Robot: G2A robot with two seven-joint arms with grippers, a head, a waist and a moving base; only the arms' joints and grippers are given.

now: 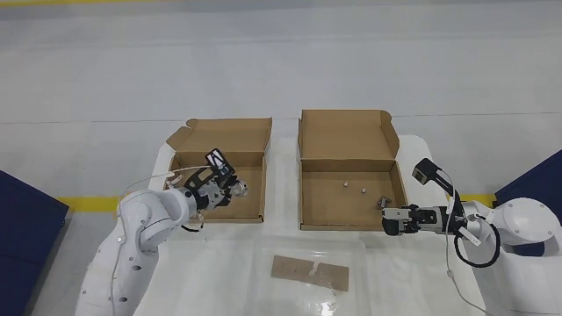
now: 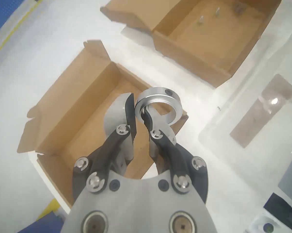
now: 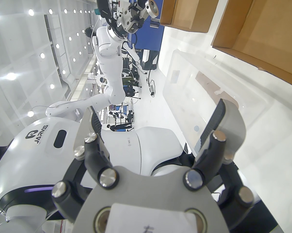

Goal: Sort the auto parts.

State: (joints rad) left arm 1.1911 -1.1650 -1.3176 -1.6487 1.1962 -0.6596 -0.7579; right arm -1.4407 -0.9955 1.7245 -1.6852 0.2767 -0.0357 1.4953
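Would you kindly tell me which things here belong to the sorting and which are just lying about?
Job: ring in left gripper; left box; right box with small parts; open right gripper.
Lying about, seemingly: clear tray; cardboard strip in or under it.

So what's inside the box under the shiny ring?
Only bare brown floor shows inside the cardboard box. The left end effector, holding the metal shaft collar, covers part of the floor, so anything there is hidden.
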